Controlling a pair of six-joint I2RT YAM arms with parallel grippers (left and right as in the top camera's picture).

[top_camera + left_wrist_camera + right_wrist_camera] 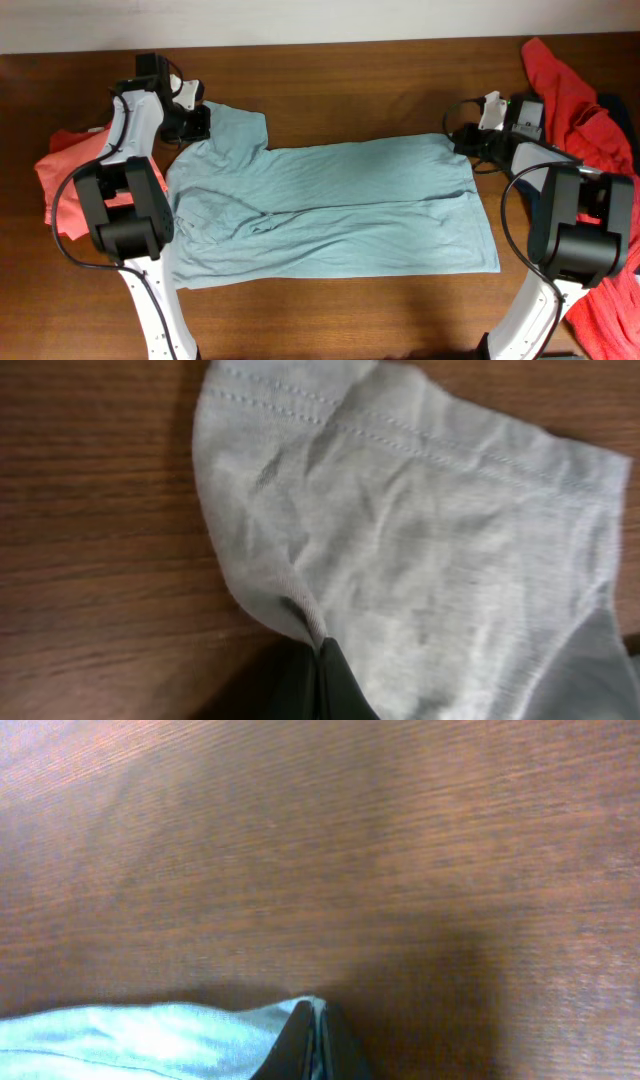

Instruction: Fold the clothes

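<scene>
The pale grey-blue T-shirt [340,210] lies spread flat on the brown wooden surface [350,80], stretched lengthways between the two arms. The left claw [322,665] has its fingers pressed together on the edge of a sleeve [400,510], just where the fabric bunches into a small fold. The rest of the sleeve fans out ahead of it, with the stitched hem farthest away. The right claw [316,1020] is likewise closed, nipping the corner of the bottom hem, with cloth trailing off to one side of it and only bare wood ahead. To my eye both grips sit along the same far edge so that it can be lifted evenly and carried over toward the near side for a first lengthways fold, which isn't made yet. Wrinkles cross the shirt between the claws, so a gentle pull apart may help first. A coral-red heap [570,90] lies outside the right claw, and a second red piece [60,175] lies outside the left one, both off the shirt
</scene>
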